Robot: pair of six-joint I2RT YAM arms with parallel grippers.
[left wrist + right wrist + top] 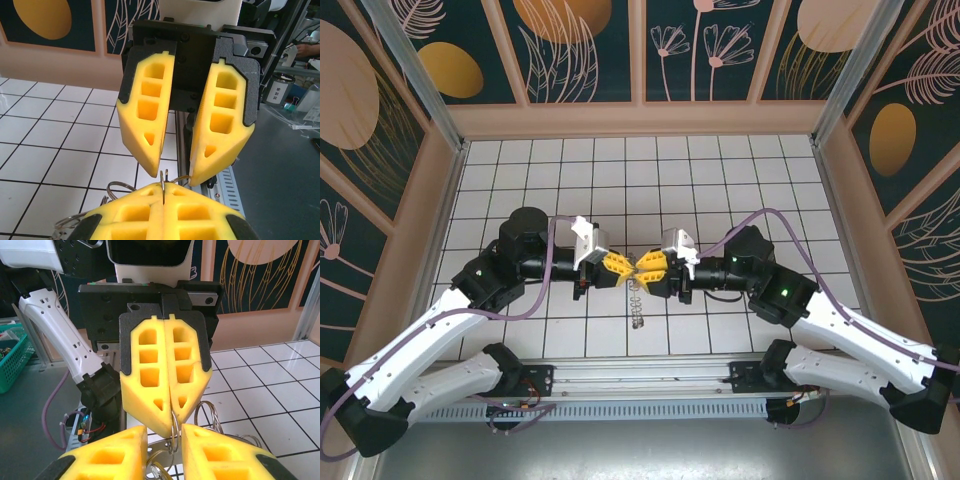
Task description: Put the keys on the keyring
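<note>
Both arms meet tip to tip over the middle of the tiled table [770, 190]. Left gripper [628, 266] has its 2 yellow fingers pressed together, clamped on the thin wire of the keyring [637, 305]. The rest of the ring hangs below the fingertips, its silver coils dangling above the tiles. Right gripper [643, 266] faces it with jaws apart, and the ring wire stands in the gap between its tips. Can't tell if those tips touch the wire.
</note>
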